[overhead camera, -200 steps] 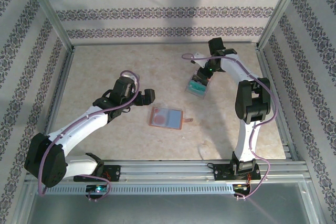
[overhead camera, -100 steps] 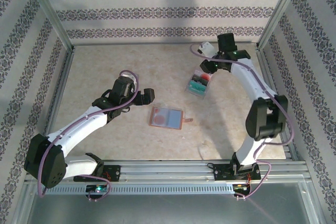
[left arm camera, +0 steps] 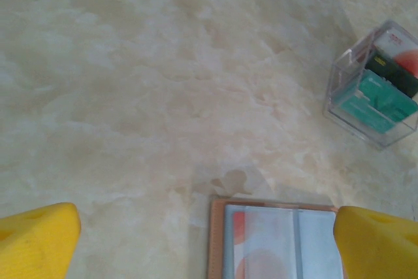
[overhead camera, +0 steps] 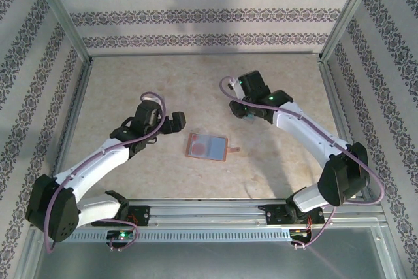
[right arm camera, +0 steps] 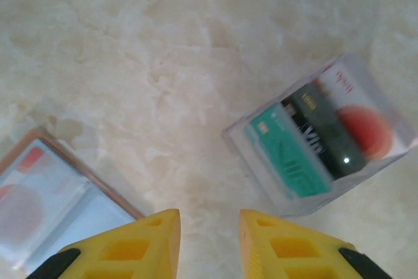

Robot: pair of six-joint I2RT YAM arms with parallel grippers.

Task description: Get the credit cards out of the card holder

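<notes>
The card holder (overhead camera: 208,146) lies open and flat just below the middle of the top view. It is a salmon-pink rectangle with pale grey-blue inner pockets, and a small pink tab sticks out from its right edge. In the left wrist view it sits at the bottom centre (left arm camera: 274,240), where a reddish round shape shows through the left pocket.

The credit cards (right arm camera: 313,138) stand side by side on edge in a clear box (right arm camera: 261,161), right of centre in the right wrist view and well apart from the holder. They are a teal card (right arm camera: 287,155), a dark grey card (right arm camera: 323,135) and a white card with an orange-red disc (right arm camera: 359,119).
</notes>
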